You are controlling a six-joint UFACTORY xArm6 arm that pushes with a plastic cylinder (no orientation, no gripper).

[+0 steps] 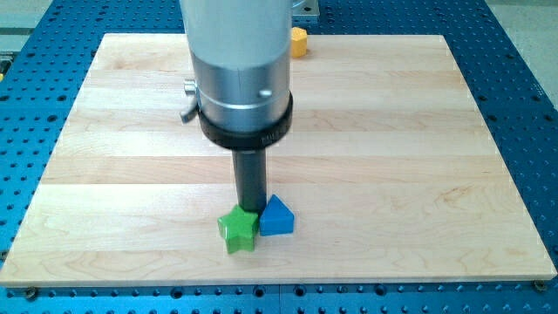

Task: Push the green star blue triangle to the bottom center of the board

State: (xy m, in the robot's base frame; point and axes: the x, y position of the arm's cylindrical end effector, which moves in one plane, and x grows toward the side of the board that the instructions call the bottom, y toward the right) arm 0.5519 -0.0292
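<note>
A green star block lies near the board's bottom edge, slightly left of centre. A blue triangle block sits right beside it, on its right, touching it. My tip rests just above the two blocks, at the seam between them, touching or nearly touching both. The rod rises from there into the large silver arm body, which hides the upper middle of the board.
A yellow block sits at the board's top edge, partly hidden by the arm. The wooden board lies on a blue perforated table. The board's bottom edge runs just below the blocks.
</note>
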